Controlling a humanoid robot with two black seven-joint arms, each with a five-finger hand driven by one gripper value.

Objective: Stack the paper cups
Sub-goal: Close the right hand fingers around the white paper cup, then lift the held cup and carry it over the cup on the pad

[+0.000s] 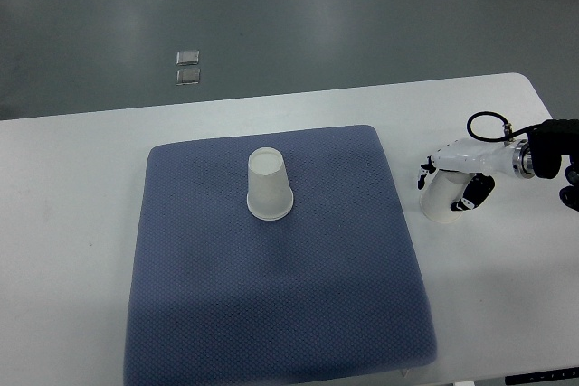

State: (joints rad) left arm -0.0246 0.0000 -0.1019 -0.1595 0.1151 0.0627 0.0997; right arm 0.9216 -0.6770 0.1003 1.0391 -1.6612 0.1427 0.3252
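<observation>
only one arm shows on my feed, coming in from the right edge, and most of it is cut off there. the right robot hand (450, 189) sits on the bare white surface (72, 223) just off the right side of the mat (271, 314), wrapped around a white cup (438, 202). the fingers (478, 193) are curled round its side, so it's clamped on that cup. the hand covers the top of it, so i can't make out which way up it is, though its long axis looks roughly vertical. a black cable loops above the wrist.

second cup (270, 184) stands near the top middle of the mat, well apart from the held one. it's upside down: wide rim on the fabric, narrow flat base facing up, axis upright. plain white paper, tapered cone shape.

the mat is a blue-grey square pad with a dotted weave and rounded corners; its near edge runs close to the bottom of frame. beyond the surface is grey floor with two small shiny squares (188, 68) i can't identify.
</observation>
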